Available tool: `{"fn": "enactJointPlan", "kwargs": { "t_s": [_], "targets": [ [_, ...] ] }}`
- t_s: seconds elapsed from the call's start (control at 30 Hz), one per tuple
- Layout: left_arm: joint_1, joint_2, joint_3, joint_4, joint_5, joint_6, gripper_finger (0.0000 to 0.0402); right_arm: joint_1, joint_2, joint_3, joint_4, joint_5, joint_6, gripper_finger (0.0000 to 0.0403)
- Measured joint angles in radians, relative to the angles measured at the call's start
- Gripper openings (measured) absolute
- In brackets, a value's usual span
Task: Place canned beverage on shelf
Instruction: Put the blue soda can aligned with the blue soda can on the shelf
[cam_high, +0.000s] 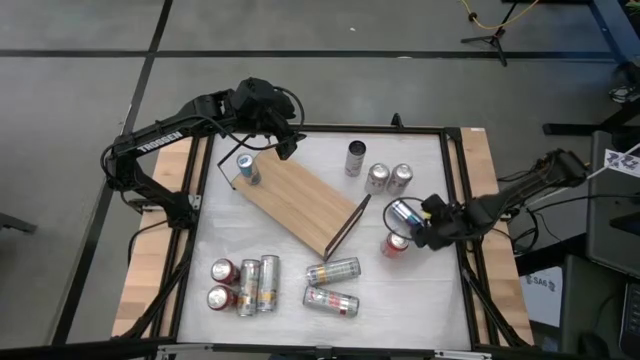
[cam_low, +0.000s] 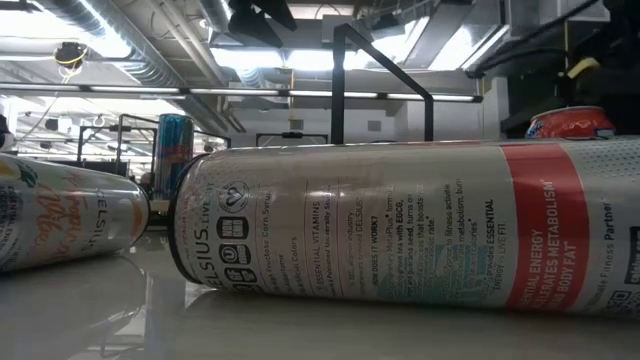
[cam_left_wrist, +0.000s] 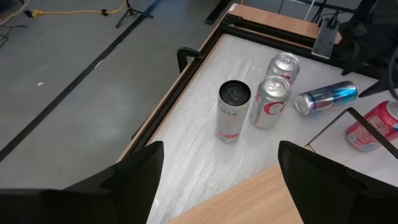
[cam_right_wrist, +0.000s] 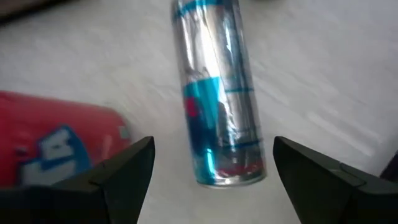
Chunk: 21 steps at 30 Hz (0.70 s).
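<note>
Left arm reaches in from the surface's (cam_high: 330, 190) far-left side; left gripper (cam_high: 283, 143) hangs above the far-left end of the shelf (cam_high: 295, 203), fingers (cam_left_wrist: 134, 180) spread, nothing between them. Just beside it a blue-and-silver can (cam_high: 245, 168) stands upright on that same end of the shelf. The shelf lies diagonally across the middle of the surface, wooden board up, black frame (cam_high: 347, 227) showing at its near-right end.

Near-left of the shelf: two red cans (cam_high: 222, 284) upright, two slim silver cans (cam_high: 259, 284) lying just beside them. Near centre: two more slim cans (cam_high: 332, 286) lying flat, one in front of the other; they fill the low view.

Far side, right of the shelf: a dark-topped slim can (cam_high: 355, 158) upright, then two silver cans (cam_high: 388, 178) upright, touching or nearly so.

Right side: a blue-and-silver can (cam_right_wrist: 217, 93) lies flat on the surface with a red can (cam_high: 396, 244) just beside it. Right gripper (cam_high: 418, 225) is down over the lying can, fingers (cam_right_wrist: 124, 171) spread on either side of it, not pinching it. Can't tell if they touch it.
</note>
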Motion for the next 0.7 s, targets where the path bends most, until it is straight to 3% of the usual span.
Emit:
{"fn": "enactJointPlan", "kwargs": {
  "t_s": [0.37,0.7],
  "targets": [
    [0.0,0.0,0.0,0.0,0.0,-0.001,0.0308,0.058,0.225,-0.003,0.056,-0.021,0.006,0.0324],
    [-0.015,0.0,0.0,0.0,0.0,-0.001,0.0308,0.058,0.338,0.0,0.093,-0.027,0.006,0.0324]
  ]
}}
